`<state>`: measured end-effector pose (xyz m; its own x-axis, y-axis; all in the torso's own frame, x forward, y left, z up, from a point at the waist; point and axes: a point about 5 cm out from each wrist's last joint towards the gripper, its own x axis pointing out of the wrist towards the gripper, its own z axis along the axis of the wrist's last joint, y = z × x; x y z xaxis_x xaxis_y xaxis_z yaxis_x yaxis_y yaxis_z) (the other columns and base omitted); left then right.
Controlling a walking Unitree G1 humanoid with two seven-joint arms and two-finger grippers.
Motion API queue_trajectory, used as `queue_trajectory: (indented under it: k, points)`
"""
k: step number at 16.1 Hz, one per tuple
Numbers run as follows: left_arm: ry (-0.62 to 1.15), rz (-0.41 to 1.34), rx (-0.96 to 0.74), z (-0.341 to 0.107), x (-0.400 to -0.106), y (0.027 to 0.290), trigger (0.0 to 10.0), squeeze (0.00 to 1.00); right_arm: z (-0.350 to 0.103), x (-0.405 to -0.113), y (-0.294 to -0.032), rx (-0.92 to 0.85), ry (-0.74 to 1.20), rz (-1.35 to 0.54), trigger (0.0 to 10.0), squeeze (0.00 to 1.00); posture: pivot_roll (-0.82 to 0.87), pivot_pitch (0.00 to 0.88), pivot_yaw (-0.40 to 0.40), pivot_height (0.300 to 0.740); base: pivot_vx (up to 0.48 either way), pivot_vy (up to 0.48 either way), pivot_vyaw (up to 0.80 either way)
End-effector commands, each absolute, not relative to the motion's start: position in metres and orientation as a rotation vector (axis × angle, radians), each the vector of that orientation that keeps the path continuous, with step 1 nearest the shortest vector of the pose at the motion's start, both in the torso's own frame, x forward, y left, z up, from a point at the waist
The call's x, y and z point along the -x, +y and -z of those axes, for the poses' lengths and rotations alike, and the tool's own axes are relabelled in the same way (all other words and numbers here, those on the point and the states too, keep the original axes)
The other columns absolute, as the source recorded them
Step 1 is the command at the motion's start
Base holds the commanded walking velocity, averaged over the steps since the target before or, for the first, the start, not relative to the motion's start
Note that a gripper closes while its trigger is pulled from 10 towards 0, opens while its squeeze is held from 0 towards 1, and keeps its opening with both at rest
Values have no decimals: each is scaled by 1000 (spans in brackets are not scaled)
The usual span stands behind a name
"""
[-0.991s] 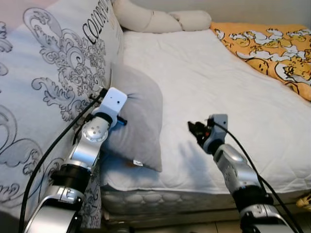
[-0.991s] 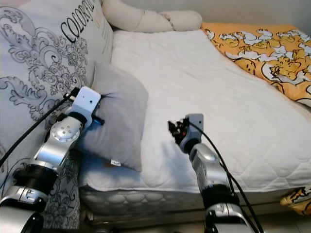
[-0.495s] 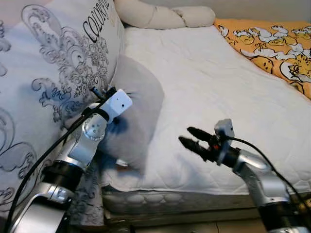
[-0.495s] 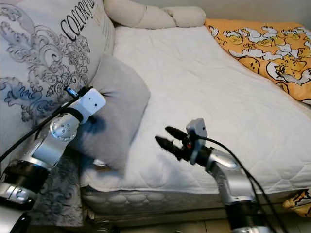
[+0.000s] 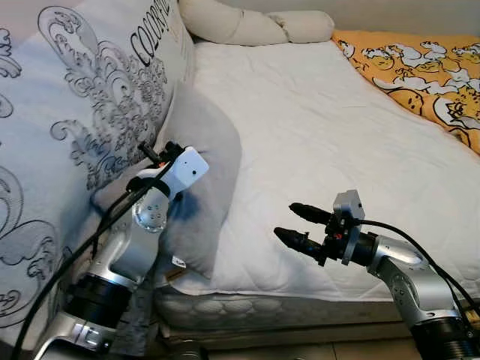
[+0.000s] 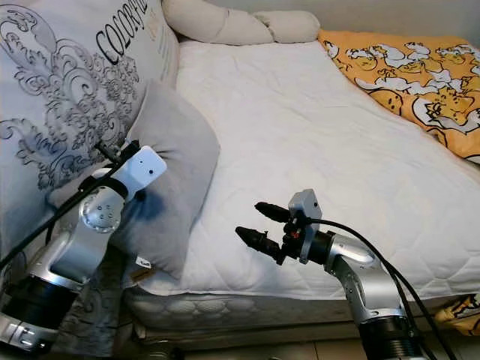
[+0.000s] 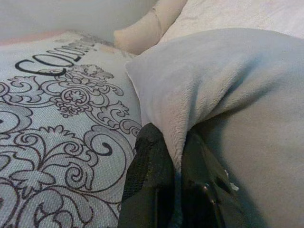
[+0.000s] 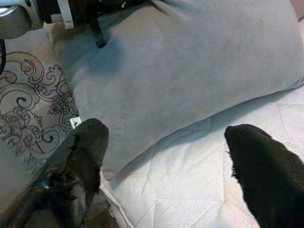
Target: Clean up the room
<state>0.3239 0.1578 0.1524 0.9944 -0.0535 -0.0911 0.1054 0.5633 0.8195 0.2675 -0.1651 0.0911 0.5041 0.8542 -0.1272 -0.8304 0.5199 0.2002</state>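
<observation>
A grey pillow stands tilted at the bed's left front corner, leaning on a big white cushion with black scrollwork. My left gripper is shut on a fold of the grey pillow near its left edge. My right gripper is open, held low over the white mattress just right of the pillow and pointing at it. In the right wrist view the pillow lies ahead between the spread fingers.
A cream bolster lies along the head of the bed. An orange patterned blanket covers the far right side. The mattress front edge runs below both arms.
My left arm has pulled the grey pillow up and leftwards, so it bunches against the patterned cushion. My right arm rose a little, swung to point left at the pillow, and its fingers spread open.
</observation>
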Motion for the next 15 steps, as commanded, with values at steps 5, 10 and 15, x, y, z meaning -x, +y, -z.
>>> queue_trajectory:
  k: [5, 10, 15]
  points:
    - [-49, 63, -875, -168, -325, 160, 10000, 1000, -89, -263, -166, -154, 222, -1032, 10000, 1000, 94, 0, -23, 740, 0, 0, 0]
    - [-190, 149, -756, -181, -319, 155, 10000, 1000, -85, -261, -165, -157, 227, -993, 10000, 1000, 92, 0, -19, 740, 0, 0, 0]
    - [-174, 232, -224, -172, -305, 138, 10000, 973, -104, -273, -165, -253, 73, -648, 10000, 1000, 87, 0, -27, 740, 0, 0, 0]
